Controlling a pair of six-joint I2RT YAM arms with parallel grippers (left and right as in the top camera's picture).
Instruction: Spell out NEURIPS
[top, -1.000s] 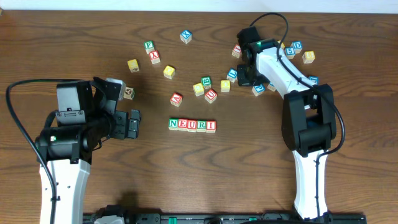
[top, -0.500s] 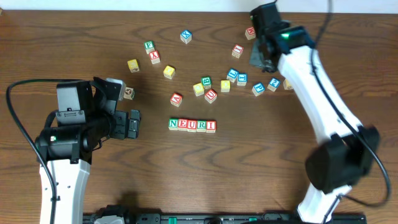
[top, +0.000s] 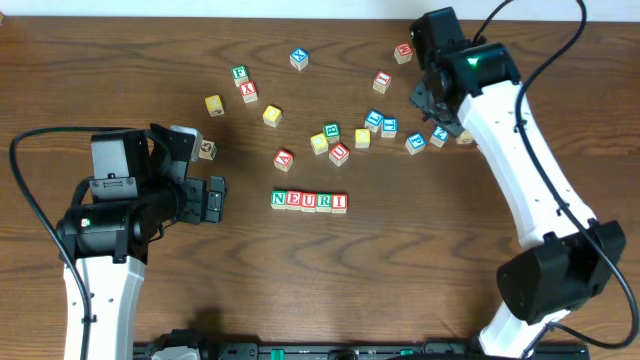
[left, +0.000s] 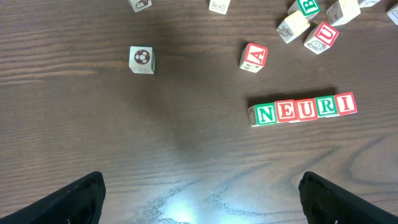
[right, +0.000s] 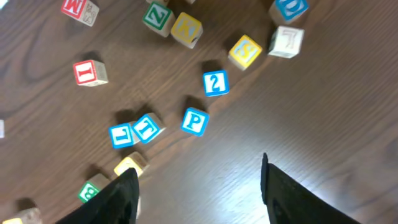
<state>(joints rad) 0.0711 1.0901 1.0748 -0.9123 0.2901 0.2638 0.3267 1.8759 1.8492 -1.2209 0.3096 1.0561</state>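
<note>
Five cubes stand in a row reading NEURI (top: 309, 201) at mid-table, which the left wrist view also shows as the row (left: 303, 109). A blue-bordered P cube (right: 194, 121) lies just ahead of my right gripper (right: 199, 196), and a yellow S cube (right: 244, 51) sits farther off. From overhead, the P cube (top: 416, 143) lies below the right gripper (top: 436, 108), which hovers open and empty. My left gripper (top: 218, 198) rests left of the row, open with nothing between its fingers (left: 81, 199).
Loose cubes are scattered across the far half of the table: a red A (left: 254, 57), a soccer-ball cube (left: 142, 59), a blue 2 (right: 215, 83), two blue L cubes (right: 135, 130), a red I (right: 89, 72). The right arm (top: 520, 170) hides some cubes at the right.
The right arm has stretched out and carried its gripper up and to the right over the loose cubes, and its jaws have gone from shut to apart. The left arm has not moved.
</note>
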